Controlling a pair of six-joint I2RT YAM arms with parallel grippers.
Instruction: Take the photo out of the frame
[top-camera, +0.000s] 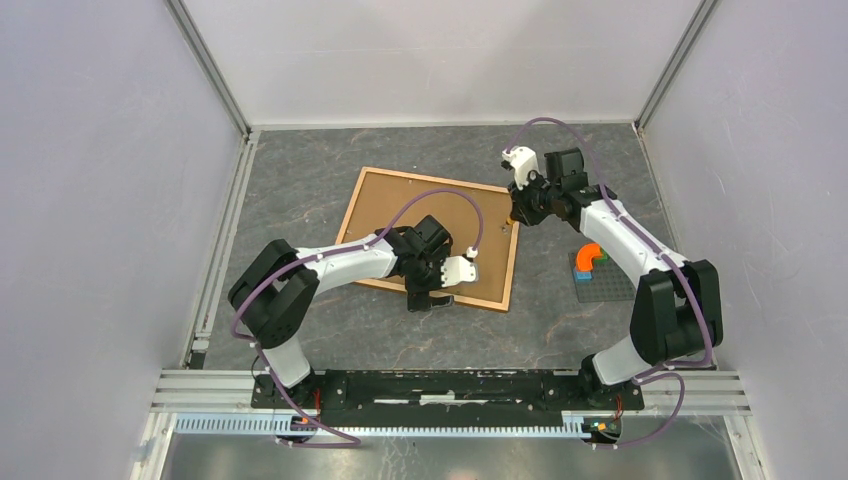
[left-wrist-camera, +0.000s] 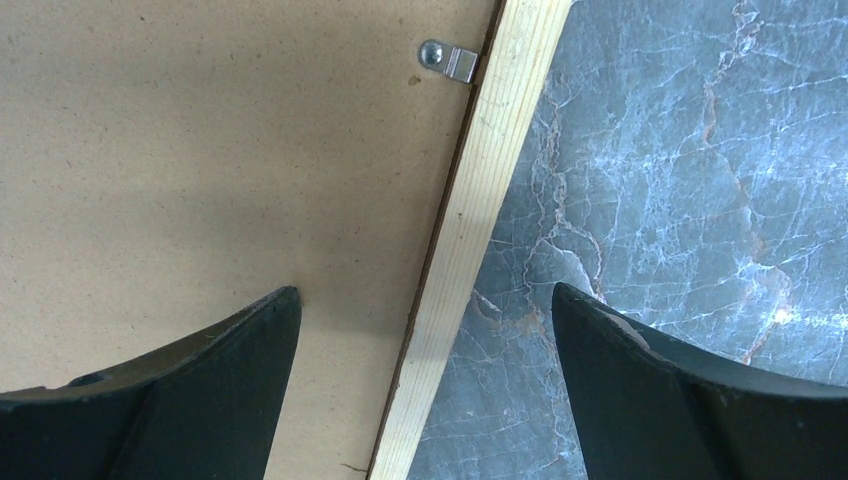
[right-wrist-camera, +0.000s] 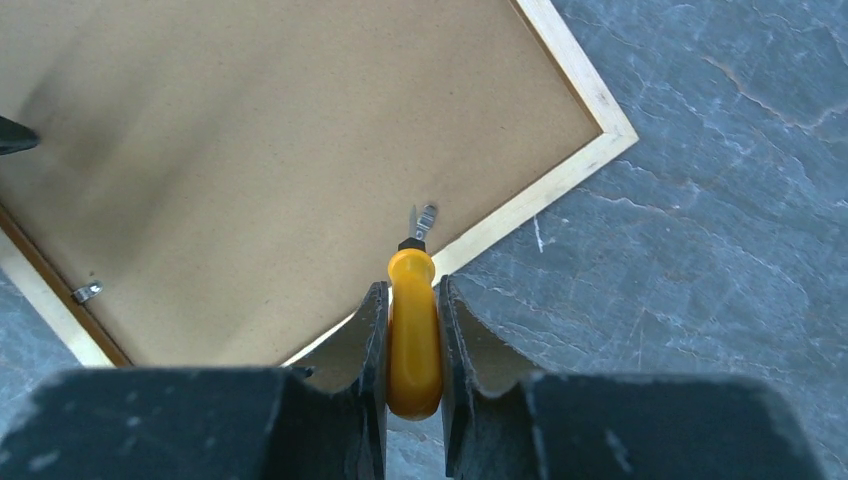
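Observation:
The frame (top-camera: 392, 212) lies face down on the table, its brown fibreboard back (left-wrist-camera: 200, 150) up and its pale wood moulding (left-wrist-camera: 500, 150) around it. The photo is hidden under the back panel. My left gripper (top-camera: 428, 300) is open and empty; in the left wrist view (left-wrist-camera: 425, 292) it straddles the frame's near edge, one finger over the back panel, one over the table. My right gripper (top-camera: 516, 214) is shut on a yellow-handled screwdriver (right-wrist-camera: 413, 335). The screwdriver tip is at a metal clip (right-wrist-camera: 425, 218) on the frame's right edge.
Another metal clip (left-wrist-camera: 450, 60) sits by the moulding ahead of my left gripper. A grey baseplate (top-camera: 612, 286) with an orange block (top-camera: 590, 255) lies right of the frame. Grey marbled table (top-camera: 300, 170); walls surround it.

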